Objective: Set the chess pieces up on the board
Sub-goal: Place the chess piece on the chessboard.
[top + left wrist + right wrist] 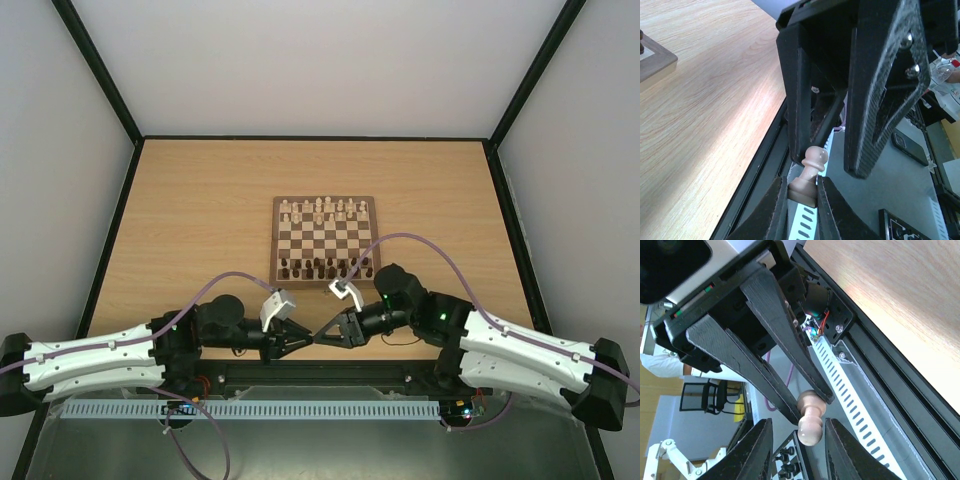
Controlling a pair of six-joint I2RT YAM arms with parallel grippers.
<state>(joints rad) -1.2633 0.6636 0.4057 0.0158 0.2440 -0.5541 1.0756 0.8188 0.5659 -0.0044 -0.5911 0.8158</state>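
Observation:
My left gripper [304,340] is shut on the base of a pale cream pawn [810,172] and holds it in the air over the table's near edge. My right gripper [323,337] faces it tip to tip. In the right wrist view, the right gripper [799,426] is open, with its jaws on either side of the pawn's head [810,425] and not touching it. The board [276,240] lies at the table's middle. Several pale pieces [320,210] stand on its far rows.
Dark brown pieces [325,267] fill the board's near rows, just beyond both grippers. A black frame rail [330,372] and a white slotted strip [250,409] run along the table's near edge below the grippers. Black posts and white walls enclose the table.

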